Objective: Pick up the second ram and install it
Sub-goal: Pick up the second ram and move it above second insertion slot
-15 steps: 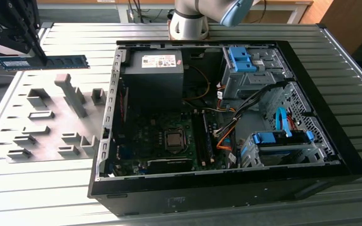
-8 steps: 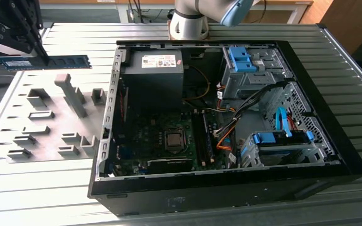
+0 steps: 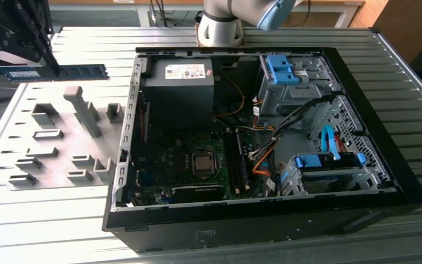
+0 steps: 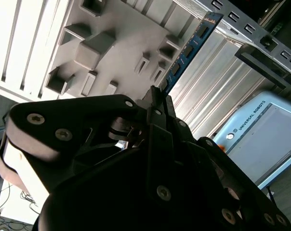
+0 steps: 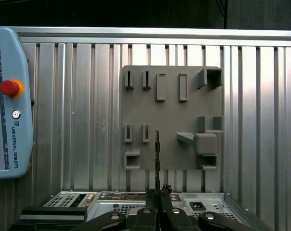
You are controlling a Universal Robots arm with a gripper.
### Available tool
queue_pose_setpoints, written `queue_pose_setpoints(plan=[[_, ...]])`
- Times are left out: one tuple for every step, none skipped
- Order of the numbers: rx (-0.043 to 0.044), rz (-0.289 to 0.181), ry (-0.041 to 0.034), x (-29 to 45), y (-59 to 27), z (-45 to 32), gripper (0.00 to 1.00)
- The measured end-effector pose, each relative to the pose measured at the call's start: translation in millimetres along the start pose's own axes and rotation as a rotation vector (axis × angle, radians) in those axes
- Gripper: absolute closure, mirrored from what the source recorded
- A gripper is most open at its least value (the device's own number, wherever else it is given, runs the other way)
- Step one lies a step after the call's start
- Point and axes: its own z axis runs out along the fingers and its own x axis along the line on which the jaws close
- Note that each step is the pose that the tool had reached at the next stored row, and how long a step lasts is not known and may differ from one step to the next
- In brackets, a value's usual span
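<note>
My gripper [image 3: 52, 67] hangs at the exterior view's upper left, shut on the second ram [image 3: 55, 72], a slim blue-green stick with black chips held level in the air. It is above the far edge of the gray holder plate [image 3: 57, 143] and outside the open computer case [image 3: 134, 137]. In the second wrist view the ram [image 4: 189, 50] sticks out beyond the black fingers [image 4: 155, 103]. The first wrist view shows the ram [image 5: 157, 154] edge-on, rising from the gripper [image 5: 157, 192] over the plate [image 5: 169, 115]. Dark memory slots [image 3: 234, 159] lie beside the processor socket.
The case holds a power supply [image 3: 182, 88], blue drive cages [image 3: 284, 69] and loose cables [image 3: 266, 159]. Gray holder blocks [image 3: 83, 110] stand up from the plate. A teach pendant [image 5: 6, 106] lies on the ribbed metal table [image 5: 78, 120]. The arm's base [image 3: 222, 25] stands behind the case.
</note>
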Motion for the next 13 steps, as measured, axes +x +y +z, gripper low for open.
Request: queue_pose_setpoints(plan=[[0.0,0.0,0.0,0.0,-0.4,0.0,0.86],[0.0,0.0,0.0001,0.0,-0.9,0.0,0.86],[0.0,0.0,0.0,0.0,-1.3,0.0,0.86],[0.0,0.0,0.0,0.0,-1.7,0.0,0.86],[0.0,0.0,0.0,0.0,-2.2,-0.1,0.86],[0.0,0.0,0.0,0.0,-2.6,-0.1,0.86],[-0.0001,0.0,0.0,0.0,-3.1,-0.1,0.86],[-0.0001,0.0,0.0001,0.0,-3.7,-0.1,0.86],[-0.0001,0.0,0.0001,0.0,-4.2,-0.1,0.86],[0.0,0.0,0.0,0.0,-4.8,-0.1,0.86],[0.0,0.0,0.0,0.0,-5.5,-0.1,0.86],[0.0,0.0,0.0,0.0,-6.2,-0.1,0.86],[-0.0001,0.0,0.0001,0.0,-6.8,-0.1,0.86]])
